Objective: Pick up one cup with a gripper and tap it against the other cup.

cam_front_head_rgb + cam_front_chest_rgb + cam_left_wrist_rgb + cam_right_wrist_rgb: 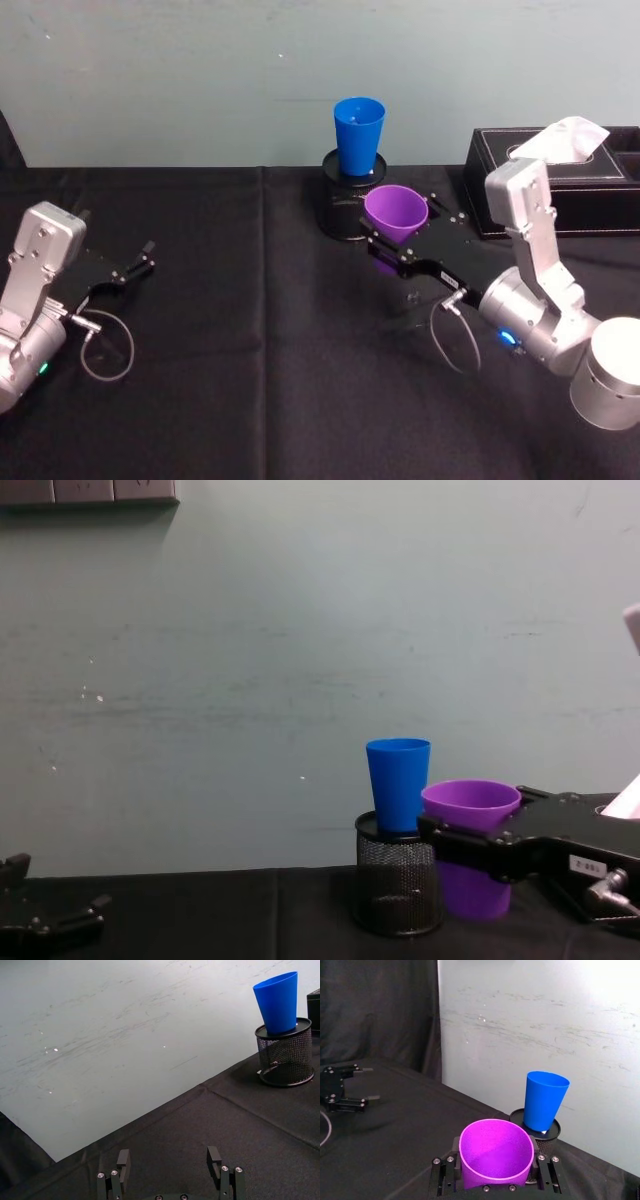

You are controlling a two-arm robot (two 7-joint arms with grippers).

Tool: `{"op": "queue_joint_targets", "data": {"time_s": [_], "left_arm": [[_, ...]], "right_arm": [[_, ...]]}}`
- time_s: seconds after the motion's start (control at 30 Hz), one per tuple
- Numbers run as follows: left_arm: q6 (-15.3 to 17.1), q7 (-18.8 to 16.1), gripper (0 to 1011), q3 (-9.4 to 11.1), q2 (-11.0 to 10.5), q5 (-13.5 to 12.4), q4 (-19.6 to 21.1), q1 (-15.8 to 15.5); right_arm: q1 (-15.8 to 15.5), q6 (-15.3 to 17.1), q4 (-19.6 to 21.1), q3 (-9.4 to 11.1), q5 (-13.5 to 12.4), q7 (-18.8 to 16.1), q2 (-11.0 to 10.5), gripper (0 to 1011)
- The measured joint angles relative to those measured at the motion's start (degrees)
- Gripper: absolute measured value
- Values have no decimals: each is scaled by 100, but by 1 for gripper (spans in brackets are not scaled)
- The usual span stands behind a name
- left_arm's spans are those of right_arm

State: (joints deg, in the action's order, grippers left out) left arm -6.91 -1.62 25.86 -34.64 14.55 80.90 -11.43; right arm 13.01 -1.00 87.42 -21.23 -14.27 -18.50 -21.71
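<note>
Cloth (250, 350): black, covers the table, seam running front to back.
Left gripper (138, 258): low over the cloth at the robot's left, well apart from both cups, fingers (123, 1160) spread, nothing between them.
Right arm (545, 300): silver-grey, comes in from the right, small blue light near the wrist.
Right gripper (496, 1174): black, reaches forward toward table centre, fingers clamped on the purple cup from both sides, just under its rim.
Purple cup (396, 212): upright, mouth up, held in the right gripper, just in front of the holder on the robot's side. Base is low near the cloth; lifted, not resting.
Holder (398, 888): black mesh, round, on the cloth behind the purple cup; touching it or not, cannot tell.
Blue cup (359, 135): upright, mouth up, base standing on the holder's flat, closed top, so it sits higher than the purple cup. Gap between the two cups, not touching.
Box (560, 190): black, far right, white tissue (572, 138) sticking out the top.
Wall (180, 80): pale green, scuffed, right behind the table.
</note>
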Motion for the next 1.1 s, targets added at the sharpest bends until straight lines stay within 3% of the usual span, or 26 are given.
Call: {"op": "queue_joint_targets", "data": {"time_s": [0.27, 0.6, 1.1], "left_arm": [[0, 0, 1000, 0, 0, 0, 0, 0], [0, 0, 1000, 0, 0, 0, 0, 0], [0, 0, 1000, 0, 0, 0, 0, 0]], "right_arm": [[360, 244, -386, 12, 102, -53, 277, 742], [1116, 438, -1298, -4, 170, -74, 764, 742], [1808, 545, -2207, 82, 95, -120, 1177, 743]]}}
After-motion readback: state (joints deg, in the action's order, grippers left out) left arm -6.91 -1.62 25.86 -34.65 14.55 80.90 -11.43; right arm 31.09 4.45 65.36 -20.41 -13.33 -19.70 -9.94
